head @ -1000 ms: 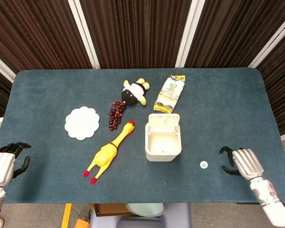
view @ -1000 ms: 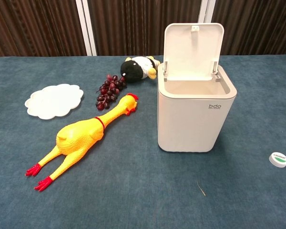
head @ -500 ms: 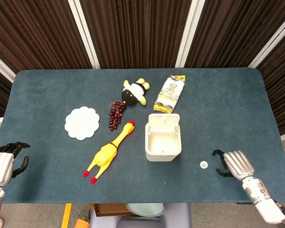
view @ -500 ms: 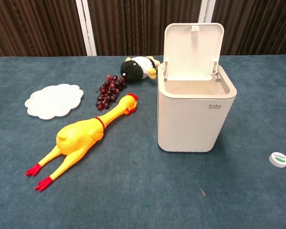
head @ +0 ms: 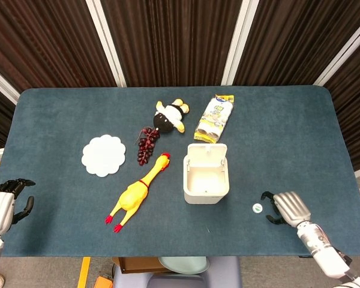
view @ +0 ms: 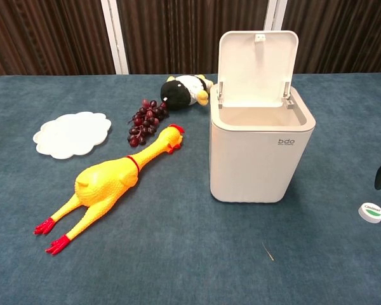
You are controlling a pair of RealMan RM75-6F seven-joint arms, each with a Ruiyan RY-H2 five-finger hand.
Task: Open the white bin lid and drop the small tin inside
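I see the white bin (head: 206,179) with its lid (view: 257,62) standing open. The small tin (head: 257,208) lies on the table (head: 288,138), right of the bin. My right hand (head: 283,207) is just beside the tin, fingers spread, holding nothing. My left hand (head: 1,204) rests released at the table's left edge

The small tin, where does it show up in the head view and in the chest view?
Head view: the small tin lies lower right, just left of the right hand.
Chest view: the tin sits at the right edge.
Shared landmark: the white bin, left of it in both.
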